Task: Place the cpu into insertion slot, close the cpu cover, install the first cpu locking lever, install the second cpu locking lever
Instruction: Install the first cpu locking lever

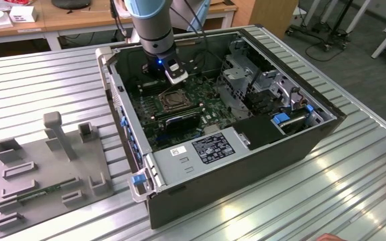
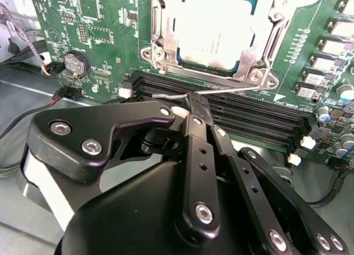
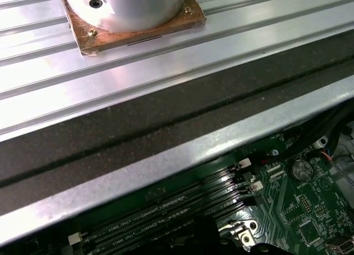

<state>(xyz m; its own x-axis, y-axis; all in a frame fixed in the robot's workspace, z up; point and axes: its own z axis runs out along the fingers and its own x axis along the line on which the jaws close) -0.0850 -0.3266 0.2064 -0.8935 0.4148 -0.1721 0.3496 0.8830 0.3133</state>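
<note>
**A:** Where is the cpu sitting at this moment?

**B:** In the second wrist view, the cpu [image 2: 215, 31] is lying flat in the insertion slot [image 2: 255, 76] with its pale face up. The cpu cover [image 2: 166, 31] is lying down over it and framing its edges.

**A:** What is the gripper doing?

**B:** The gripper [image 2: 194, 103] is holding its fingers drawn together. The tips are resting against a thin wire locking lever [image 2: 238, 89]. That lever is running along the near edge of the slot, between the slot and the long black memory slots [image 2: 260, 119]. I cannot tell whether the wire is being pinched between the fingers or only pressed by them.

**A:** What is lying around the slot?

**B:** The green motherboard [image 2: 105, 28] is carrying all of it, and a round coin cell [image 2: 74, 63] is sitting off to one side of the slot.

**A:** And further out?

**B:** In the exterior view, the arm [image 1: 151, 25] is reaching down into the open computer case [image 1: 247, 170]. The case is lying on its side on the ribbed metal worktop [image 1: 327, 201]. A grey fixture plate [image 1: 38, 186] is sitting on the worktop toward the exterior view's left, apart from the case.
</note>
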